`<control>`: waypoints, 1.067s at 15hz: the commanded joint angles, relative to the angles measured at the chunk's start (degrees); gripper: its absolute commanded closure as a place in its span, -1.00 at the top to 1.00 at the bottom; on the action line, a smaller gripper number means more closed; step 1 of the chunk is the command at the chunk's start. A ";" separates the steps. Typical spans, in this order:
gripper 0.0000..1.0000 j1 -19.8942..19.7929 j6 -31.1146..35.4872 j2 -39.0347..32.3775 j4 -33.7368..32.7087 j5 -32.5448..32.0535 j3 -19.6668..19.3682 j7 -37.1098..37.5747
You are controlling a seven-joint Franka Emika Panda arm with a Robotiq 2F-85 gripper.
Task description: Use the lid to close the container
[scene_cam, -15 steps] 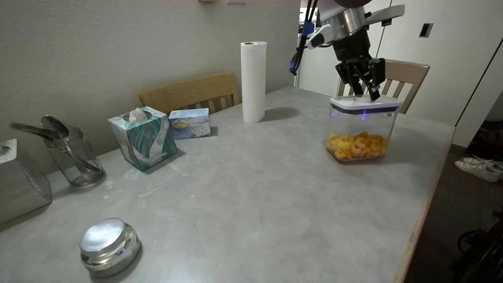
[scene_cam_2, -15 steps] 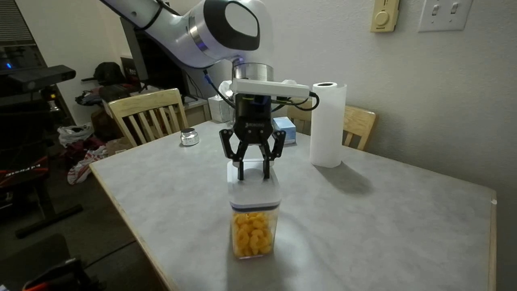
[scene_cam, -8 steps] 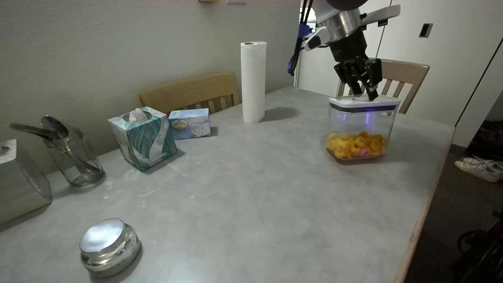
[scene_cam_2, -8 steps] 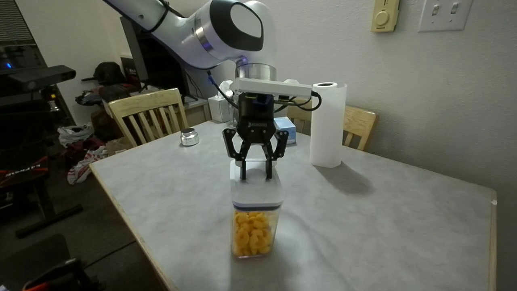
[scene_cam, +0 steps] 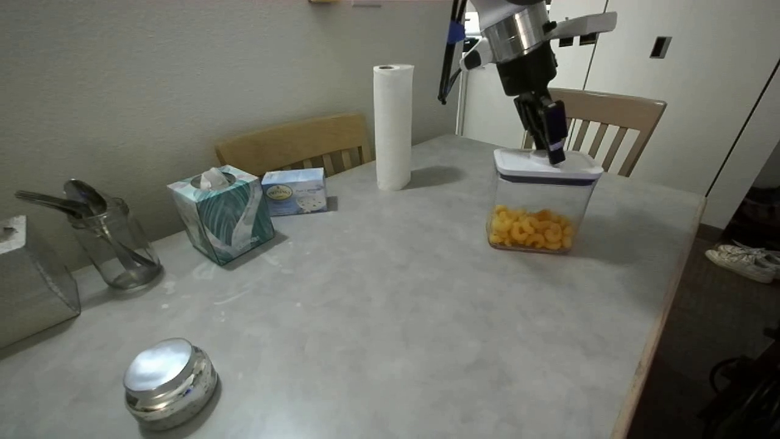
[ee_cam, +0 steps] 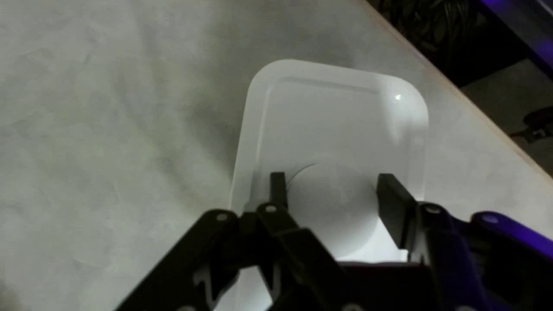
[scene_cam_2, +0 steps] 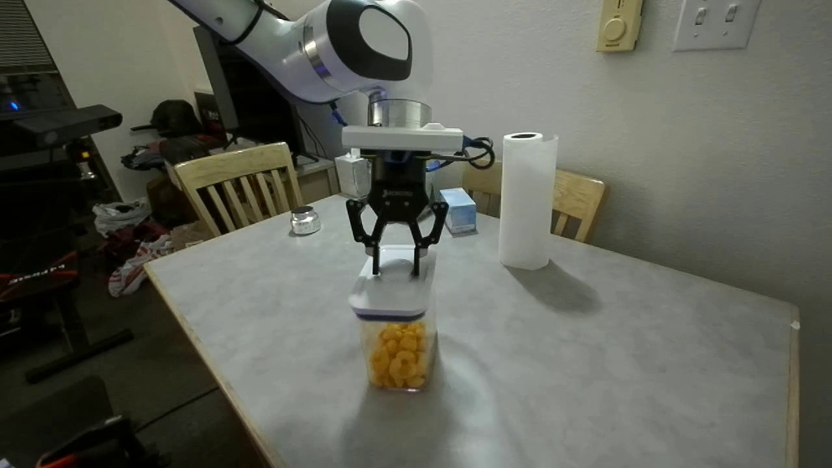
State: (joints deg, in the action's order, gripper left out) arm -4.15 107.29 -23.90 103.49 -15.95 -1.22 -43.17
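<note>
We've got the gripper pointing down, and that's a grasp: the fingers hold the round raised centre piece of the white lid between them! Look at the long axis: in an exterior view we face the broad wall of the clear container, lid on top, and the pair stretch left to right, over at the right of the table. In an exterior view orange-yellow pieces show through the narrow wall, and there lid and container run near to far, short end facing us, far end a touch to the right. In the wrist view, we see the lid's rounded short end pointing far, the table edge slanting past on the right. Whether the base rests flat, we can't tell. Farther back and left, the paper-towel roll stands upright, apart from the container.
</note>
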 commanded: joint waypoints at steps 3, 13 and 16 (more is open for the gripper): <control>-0.42 1.70 10.06 3.53 6.71 1.64 0.97 18.52; 1.00 5.21 16.76 9.86 12.14 -5.26 -0.57 41.66; 0.85 5.66 16.36 11.42 12.46 -7.77 -0.67 45.37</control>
State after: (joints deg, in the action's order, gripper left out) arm 0.59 122.55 -15.48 113.30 -21.39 -1.01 -0.79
